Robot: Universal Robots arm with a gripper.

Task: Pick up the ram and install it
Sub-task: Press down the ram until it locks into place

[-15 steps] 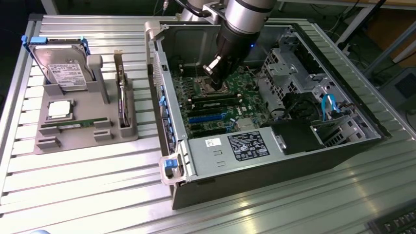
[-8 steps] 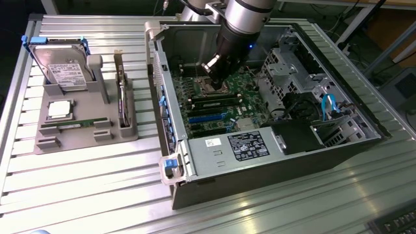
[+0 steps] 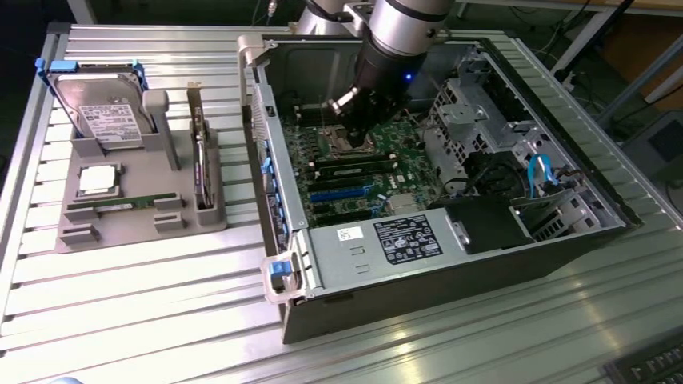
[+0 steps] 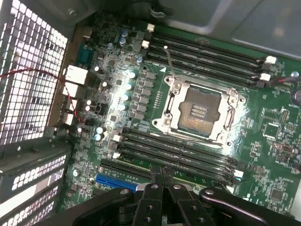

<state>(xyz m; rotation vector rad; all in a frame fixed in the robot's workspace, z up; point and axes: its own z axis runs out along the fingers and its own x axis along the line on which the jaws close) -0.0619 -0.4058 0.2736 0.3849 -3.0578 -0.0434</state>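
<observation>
— From here the arm [image 3: 401,48] runs out past the top of the exterior view, and it hides the upper end of the motherboard [image 3: 369,180].

— And the gripper [image 4: 162,181]?

— In the wrist view its body is cut off by the edge. The keyboard [image 3: 651,366] in the corner is cropped too.

— That label on the power supply [image 3: 405,238]?

— Too small to read.

The arm [image 3: 401,40] reaches steeply down from twelve o'clock. Its gripper [image 3: 357,138] points toward six, fingers [image 4: 162,181] pressed together, holding nothing.
</observation>
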